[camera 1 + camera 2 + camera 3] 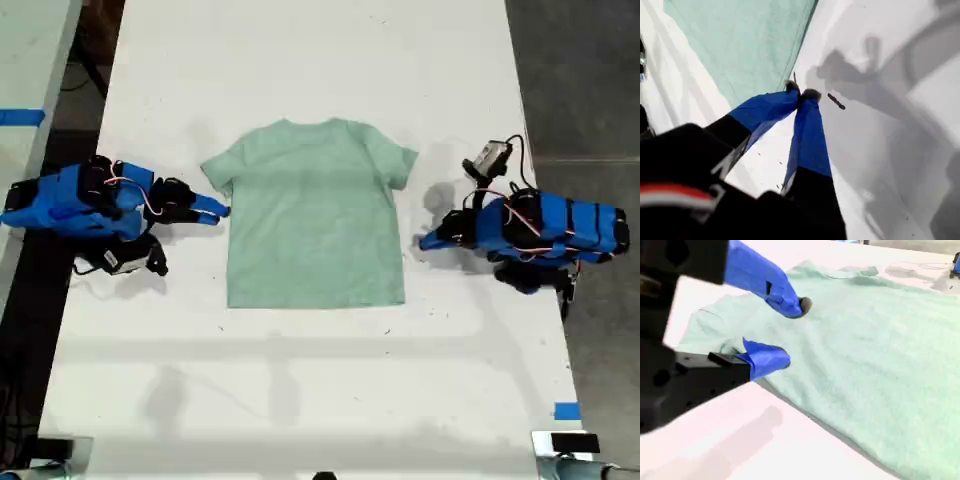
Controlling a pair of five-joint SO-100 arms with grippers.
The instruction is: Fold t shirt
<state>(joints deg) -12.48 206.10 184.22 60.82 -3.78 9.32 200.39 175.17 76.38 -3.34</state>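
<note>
My first gripper [801, 94] has its tips pressed together with nothing between them. It rests on bare table just off the t shirt's [740, 40] side edge, pointing in at the cloth. In the exterior view it [428, 241] sits on the side of the shirt nearer the table's edge at that view's right.

My second gripper [790, 332] stands with its jaws apart, one finger above and one low beside the sleeve, gripping nothing yet. In the exterior view it [218, 210] points at the sleeve on the side towards the table's edge at that view's left.

The t shirt [315, 220] lies spread flat and unfolded in the middle of the white table [300, 60]. Its neck is towards the table's edge at the exterior view's top and its hem towards the one at the bottom.

As I judge it, folding has not begun and the step in hand is taking hold of the sides. I would slide the second gripper's lower finger under the sleeve hem before closing, so it catches both layers. The first gripper must open before it can pinch the edge. Lifting both sides together and low should keep the cloth from dragging or bunching.
</note>
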